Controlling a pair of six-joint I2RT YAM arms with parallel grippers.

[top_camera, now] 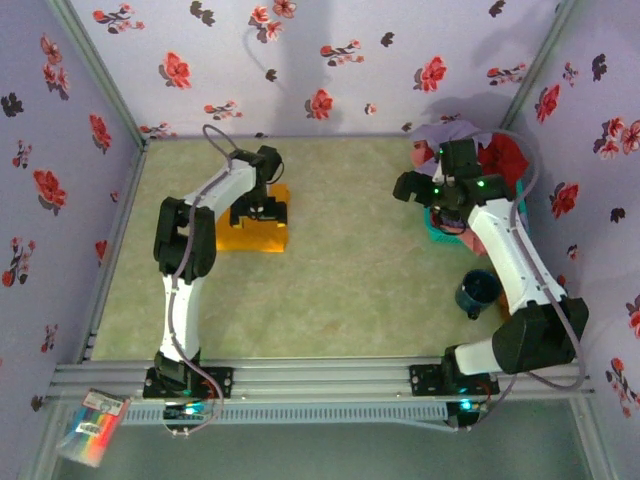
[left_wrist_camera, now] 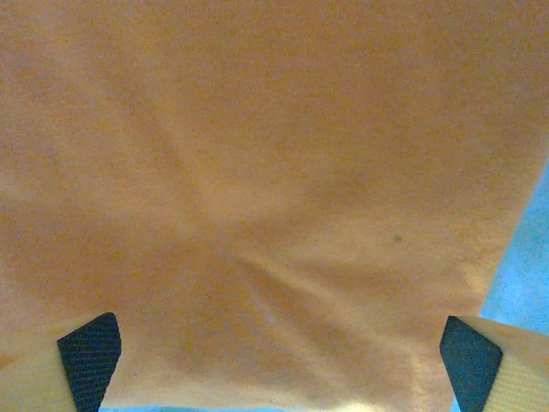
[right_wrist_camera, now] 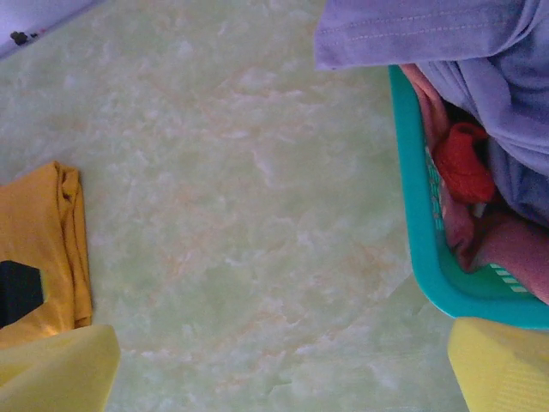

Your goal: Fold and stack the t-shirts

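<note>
Pale green counter (top_camera: 350, 290), left claw (left_wrist_camera: 279, 356) apart over folded orange-yellow t-shirt (top_camera: 250, 238), right claw (right_wrist_camera: 283, 369) apart near teal basket (right_wrist_camera: 412, 215) draped with lavender t-shirt (right_wrist_camera: 446, 34)

- Orange-yellow shirt (left_wrist_camera: 274, 172): soft, matt knit cloth, fine-grained, with shallow creases.
- Lavender shirt (right_wrist_camera: 446, 34): matt cloth with a stitched hem.
- Red shirt (right_wrist_camera: 463, 163): soft, matt cloth.
- Basket (right_wrist_camera: 412, 215): smooth teal plastic, slightly glossy.
- Surface (right_wrist_camera: 257, 215): smooth, marbled pale green, with a dull sheen.
- Left gripper (left_wrist_camera: 280, 359): black pads (left_wrist_camera: 90, 356) with a rough cross-hatched texture; the finger bodies look like smooth yellow plastic.
- Rail (top_camera: 320, 380): ribbed grey metal.
</note>
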